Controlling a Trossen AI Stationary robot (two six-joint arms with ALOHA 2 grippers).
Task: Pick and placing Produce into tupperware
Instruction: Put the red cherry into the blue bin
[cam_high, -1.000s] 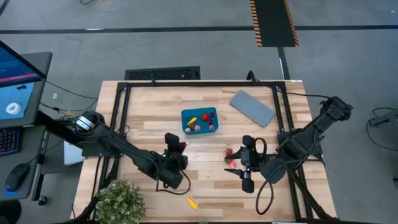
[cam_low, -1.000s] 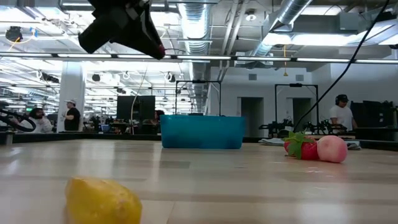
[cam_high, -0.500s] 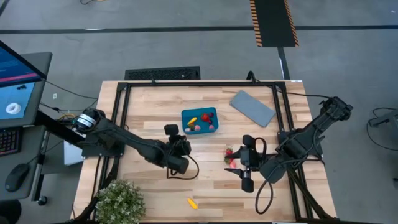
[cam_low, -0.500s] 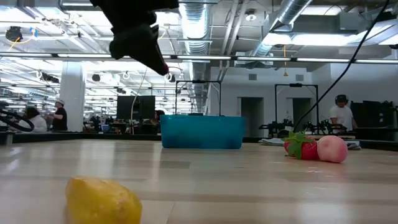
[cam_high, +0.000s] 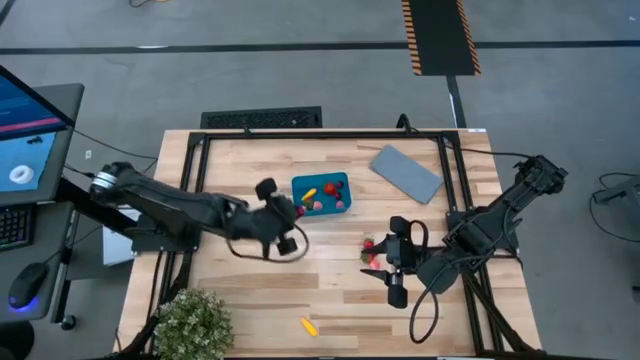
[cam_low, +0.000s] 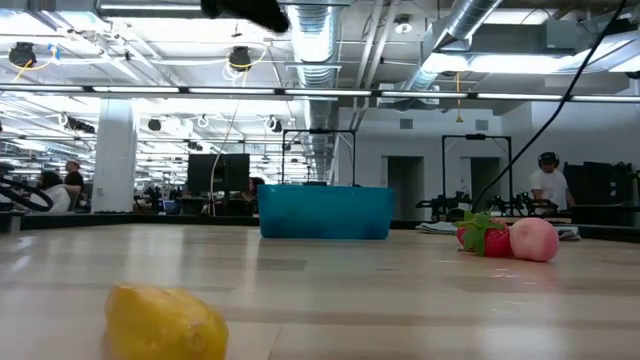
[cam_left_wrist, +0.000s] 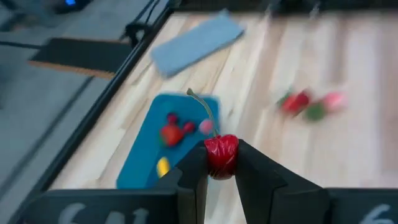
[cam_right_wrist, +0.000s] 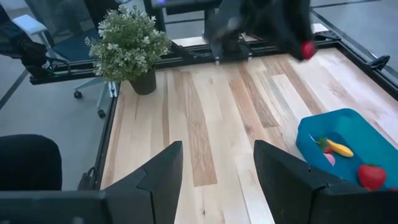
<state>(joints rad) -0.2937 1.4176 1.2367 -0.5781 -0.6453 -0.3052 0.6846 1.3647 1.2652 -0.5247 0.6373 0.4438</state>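
- Two arms from above: left gripper (cam_high: 291, 213) just beside the teal tupperware (cam_high: 321, 194); right gripper (cam_high: 391, 268) parted, empty, near loose produce (cam_high: 371, 245).
- Low across table: yellow piece (cam_low: 165, 322) nearest, tupperware behind.
- Left wrist: pinching a red cherry (cam_left_wrist: 221, 155) short of the tupperware.
- Right wrist: spread wide, holding nothing.

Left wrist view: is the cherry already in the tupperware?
No, the cherry is pinched between the left gripper fingers, above the table short of the tupperware.
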